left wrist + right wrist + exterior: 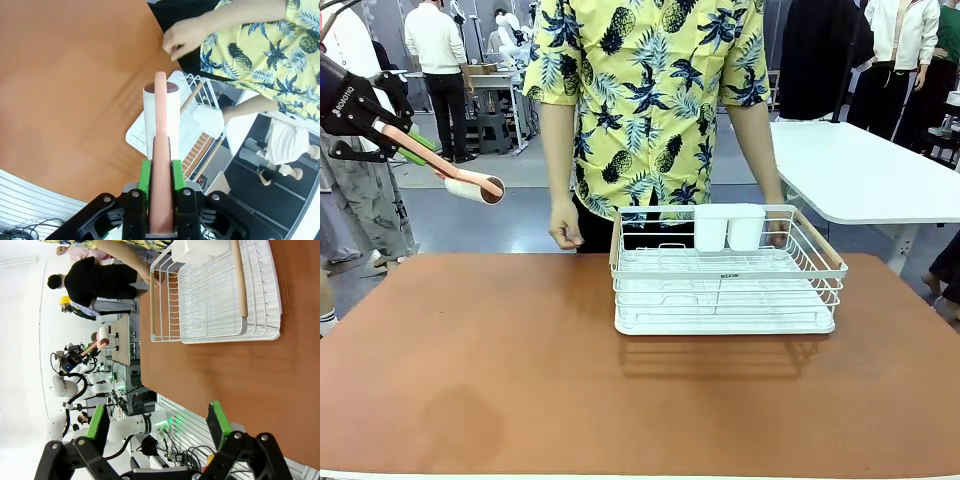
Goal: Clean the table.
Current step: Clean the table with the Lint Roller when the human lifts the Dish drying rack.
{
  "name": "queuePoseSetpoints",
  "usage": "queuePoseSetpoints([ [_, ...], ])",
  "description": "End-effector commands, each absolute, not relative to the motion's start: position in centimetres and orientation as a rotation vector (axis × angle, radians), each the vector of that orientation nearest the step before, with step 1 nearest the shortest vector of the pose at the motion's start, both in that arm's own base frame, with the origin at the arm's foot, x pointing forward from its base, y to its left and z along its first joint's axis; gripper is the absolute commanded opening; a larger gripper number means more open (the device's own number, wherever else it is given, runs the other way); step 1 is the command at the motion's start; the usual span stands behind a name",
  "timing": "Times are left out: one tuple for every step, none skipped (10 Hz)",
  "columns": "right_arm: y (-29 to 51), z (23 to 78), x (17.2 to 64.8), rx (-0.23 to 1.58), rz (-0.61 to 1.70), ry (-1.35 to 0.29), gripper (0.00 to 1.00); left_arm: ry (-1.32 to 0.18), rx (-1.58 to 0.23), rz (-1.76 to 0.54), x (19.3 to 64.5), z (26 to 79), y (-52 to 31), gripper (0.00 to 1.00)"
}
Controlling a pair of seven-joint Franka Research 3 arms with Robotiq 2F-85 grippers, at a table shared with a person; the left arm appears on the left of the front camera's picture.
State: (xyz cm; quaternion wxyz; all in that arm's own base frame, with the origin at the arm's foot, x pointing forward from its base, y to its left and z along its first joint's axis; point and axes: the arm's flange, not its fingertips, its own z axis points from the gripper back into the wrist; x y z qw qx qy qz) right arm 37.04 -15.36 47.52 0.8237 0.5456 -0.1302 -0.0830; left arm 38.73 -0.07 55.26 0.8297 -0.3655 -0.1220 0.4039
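My left hand (160, 172) clamps the lint roller (161, 107) aloft, clear of the surface (500, 360); right hand (157, 421) gapes empty. Rolling not yet begun, I reckon.

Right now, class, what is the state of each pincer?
Left pincer: shut on the handle of the lint roller.
Right pincer: open, holding nothing.

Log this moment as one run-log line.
left gripper: shut on lint roller, in air, off table | right gripper: open, above table | dish rack: on table, person's hand near it
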Motion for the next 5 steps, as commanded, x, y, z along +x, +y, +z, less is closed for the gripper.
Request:
queuePoseSetpoints([
  [-15.41, 47.78, 36.82, 1.167, -0.162, -0.281, 1.00, -0.266, -0.770, 0.859, 38.68, 55.37, -0.06, 0.01],
  [-15.41, 47.78, 36.82, 1.167, -0.162, -0.281, 1.00, -0.266, -0.770, 0.859, 38.68, 55.37, -0.06, 0.01],
  [-15.41, 47.78, 36.82, 1.167, -0.162, -0.281, 1.00, -0.266, -0.770, 0.859, 38.68, 55.37, -0.06, 0.01],
  [-15.41, 47.78, 36.82, 1.167, -0.162, -0.281, 1.00, -0.266, -0.770, 0.859, 38.68, 55.37, -0.06, 0.01],
  [-15.41, 47.78, 36.82, 1.167, -0.162, -0.281, 1.00, -0.266, -0.770, 0.859, 38.68, 55.37, -0.06, 0.01],
])
